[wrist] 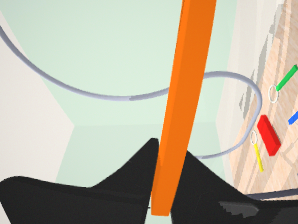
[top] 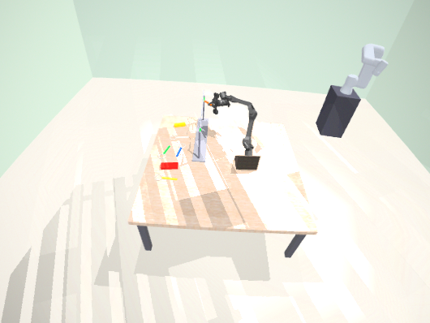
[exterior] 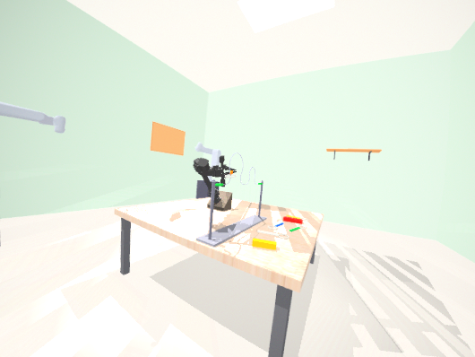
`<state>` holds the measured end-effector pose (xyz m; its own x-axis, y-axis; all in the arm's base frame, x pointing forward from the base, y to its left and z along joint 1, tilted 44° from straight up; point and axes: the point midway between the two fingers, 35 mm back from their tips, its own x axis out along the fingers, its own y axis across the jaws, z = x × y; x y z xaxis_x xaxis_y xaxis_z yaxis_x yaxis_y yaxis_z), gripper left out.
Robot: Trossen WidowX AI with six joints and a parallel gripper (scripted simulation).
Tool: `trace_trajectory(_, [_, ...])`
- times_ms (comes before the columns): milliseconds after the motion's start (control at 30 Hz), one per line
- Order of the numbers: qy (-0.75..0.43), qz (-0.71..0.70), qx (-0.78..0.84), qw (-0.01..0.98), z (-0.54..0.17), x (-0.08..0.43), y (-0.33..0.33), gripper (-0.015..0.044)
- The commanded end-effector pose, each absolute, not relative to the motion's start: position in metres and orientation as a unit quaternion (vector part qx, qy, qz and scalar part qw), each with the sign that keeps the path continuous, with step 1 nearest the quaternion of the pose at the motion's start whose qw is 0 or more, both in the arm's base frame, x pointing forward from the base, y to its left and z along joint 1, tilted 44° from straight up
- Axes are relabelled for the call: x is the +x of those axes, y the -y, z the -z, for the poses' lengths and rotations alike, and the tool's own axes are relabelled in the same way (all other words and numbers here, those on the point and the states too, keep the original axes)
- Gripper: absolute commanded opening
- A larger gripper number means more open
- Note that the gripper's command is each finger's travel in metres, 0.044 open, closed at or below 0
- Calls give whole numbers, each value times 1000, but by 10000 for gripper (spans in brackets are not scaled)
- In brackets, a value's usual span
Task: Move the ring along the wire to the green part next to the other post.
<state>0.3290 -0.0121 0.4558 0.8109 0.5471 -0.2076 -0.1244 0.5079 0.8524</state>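
Observation:
The orange handle [top: 208,102] [exterior: 231,172] [wrist: 192,50] is held in my gripper [top: 211,105] [exterior: 234,170] [wrist: 162,146], which is shut on it. In the wrist view the handle crosses in front of the grey wire [wrist: 120,98] [exterior: 237,153] and runs out of the top edge. The ring cannot be made out, so whether the wire runs through it is unclear. My gripper is above and beyond the green part [exterior: 220,185] [top: 204,98] by the post [exterior: 211,211] that is nearer in the exterior view. The other green part [top: 199,130] [exterior: 260,183] is at the opposite post [exterior: 261,202].
The posts stand on a grey base [exterior: 233,230]. On the table beside it lie a red block [top: 169,165] [wrist: 269,135], a yellow block [top: 179,124] [exterior: 264,244], a green stick [top: 166,149] [wrist: 286,78], a blue stick [top: 178,152] and a yellow stick [top: 169,178] [wrist: 258,157].

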Motion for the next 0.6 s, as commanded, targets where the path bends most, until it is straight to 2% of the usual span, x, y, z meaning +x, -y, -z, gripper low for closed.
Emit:
trace_trajectory(0, [-230,-209,465,829,-464,327,8,-150])
trace_trajectory(567, [-229,-219,517,795,-491,323,-2,-150])
